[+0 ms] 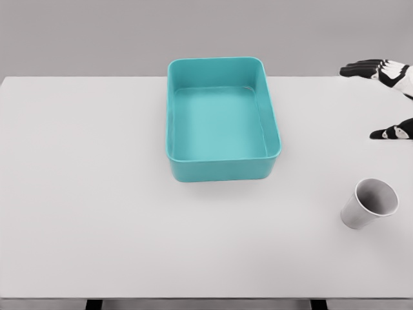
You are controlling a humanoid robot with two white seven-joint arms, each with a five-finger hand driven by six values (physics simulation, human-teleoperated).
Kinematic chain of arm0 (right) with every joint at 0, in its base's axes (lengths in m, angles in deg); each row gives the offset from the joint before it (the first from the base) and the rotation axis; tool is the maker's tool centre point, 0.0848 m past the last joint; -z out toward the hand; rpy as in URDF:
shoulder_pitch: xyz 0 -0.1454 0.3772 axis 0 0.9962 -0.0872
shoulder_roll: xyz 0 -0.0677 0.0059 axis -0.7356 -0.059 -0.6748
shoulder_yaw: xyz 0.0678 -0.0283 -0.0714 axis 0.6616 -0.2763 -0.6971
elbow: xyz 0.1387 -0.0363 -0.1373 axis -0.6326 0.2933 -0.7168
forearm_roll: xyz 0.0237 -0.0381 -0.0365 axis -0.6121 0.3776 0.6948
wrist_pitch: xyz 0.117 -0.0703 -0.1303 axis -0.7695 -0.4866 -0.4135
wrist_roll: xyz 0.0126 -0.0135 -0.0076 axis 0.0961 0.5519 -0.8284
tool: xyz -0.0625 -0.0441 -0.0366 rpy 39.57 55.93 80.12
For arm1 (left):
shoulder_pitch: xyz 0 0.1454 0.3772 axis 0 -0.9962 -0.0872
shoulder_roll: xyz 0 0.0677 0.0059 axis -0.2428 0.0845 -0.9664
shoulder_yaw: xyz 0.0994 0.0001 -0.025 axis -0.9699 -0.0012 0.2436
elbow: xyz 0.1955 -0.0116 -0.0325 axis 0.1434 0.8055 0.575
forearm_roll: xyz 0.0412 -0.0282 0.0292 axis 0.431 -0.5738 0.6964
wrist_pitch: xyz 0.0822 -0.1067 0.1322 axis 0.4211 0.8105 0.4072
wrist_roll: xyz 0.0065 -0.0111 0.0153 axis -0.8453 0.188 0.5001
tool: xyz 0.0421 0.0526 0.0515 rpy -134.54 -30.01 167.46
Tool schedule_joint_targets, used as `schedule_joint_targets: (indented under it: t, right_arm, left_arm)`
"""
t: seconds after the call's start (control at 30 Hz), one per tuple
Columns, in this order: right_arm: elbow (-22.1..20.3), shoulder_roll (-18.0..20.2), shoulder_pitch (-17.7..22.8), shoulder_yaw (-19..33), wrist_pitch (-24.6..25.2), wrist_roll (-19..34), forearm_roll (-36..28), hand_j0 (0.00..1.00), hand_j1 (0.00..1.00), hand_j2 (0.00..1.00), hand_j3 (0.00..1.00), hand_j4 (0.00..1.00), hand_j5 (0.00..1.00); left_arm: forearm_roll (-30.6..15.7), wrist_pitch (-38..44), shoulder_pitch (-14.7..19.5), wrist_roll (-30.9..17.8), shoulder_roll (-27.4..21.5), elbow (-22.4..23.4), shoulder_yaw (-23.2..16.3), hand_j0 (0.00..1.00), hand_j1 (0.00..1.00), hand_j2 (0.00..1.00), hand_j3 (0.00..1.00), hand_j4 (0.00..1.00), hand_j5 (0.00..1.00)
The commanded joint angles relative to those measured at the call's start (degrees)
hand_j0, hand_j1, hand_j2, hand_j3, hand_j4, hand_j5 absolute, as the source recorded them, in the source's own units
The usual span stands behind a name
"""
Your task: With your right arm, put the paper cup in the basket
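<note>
Mid-table, slightly left of the other items, the teal basket [222,123] is sitting empty, open side up. Right of it, near the table's [84,194] front-right edge, the paper cup [370,204] is standing upright, mouth facing up (untouched). Far right, the right hand [390,97] is hovering well behind the cup, fingers spread, holding nothing. Risk: thin cup is likely tipping or crushing under a careless grasp, or getting nudged off the edge.
</note>
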Motion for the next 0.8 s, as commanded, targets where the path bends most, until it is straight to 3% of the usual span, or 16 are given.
schedule_joint_targets:
  t: [0.0,0.13,0.27,0.47,0.77]
  right_arm:
    - [0.67,-0.36,0.44,5.44,0.38,-0.04,-8.1,1.0,1.0,1.0,1.0,1.0,1.0]
    - [2.69,-0.8,8.96,6.67,0.55,-0.04,-15.75,1.0,1.0,1.0,1.0,1.0,1.0]
    - [2.96,-0.71,13.01,9.57,0.64,-0.04,-21.37,1.0,1.0,1.0,1.0,1.0,1.0]
    - [3.05,-1.85,21.79,10.0,0.47,-0.04,-22.78,1.0,1.0,1.0,1.0,1.0,1.0]
    - [2.96,-1.85,34.1,18.79,0.38,-0.04,-24.71,1.0,1.0,1.0,1.0,1.0,1.0]
  left_arm:
    - [0.04,0.0,0.0,-0.09,0.0,0.0,0.0,1.0,1.0,1.0,1.0,1.0,1.0]
    - [0.04,0.0,0.0,0.0,0.0,0.0,0.0,1.0,1.0,1.0,1.0,1.0,1.0]
    - [0.04,0.0,0.0,-0.09,0.0,0.0,0.0,1.0,1.0,1.0,1.0,1.0,1.0]
    - [0.04,0.0,0.0,0.0,0.0,0.0,0.0,1.0,1.0,1.0,1.0,1.0,1.0]
    - [0.04,0.0,0.0,-0.09,0.0,0.0,0.0,1.0,1.0,1.0,1.0,1.0,1.0]
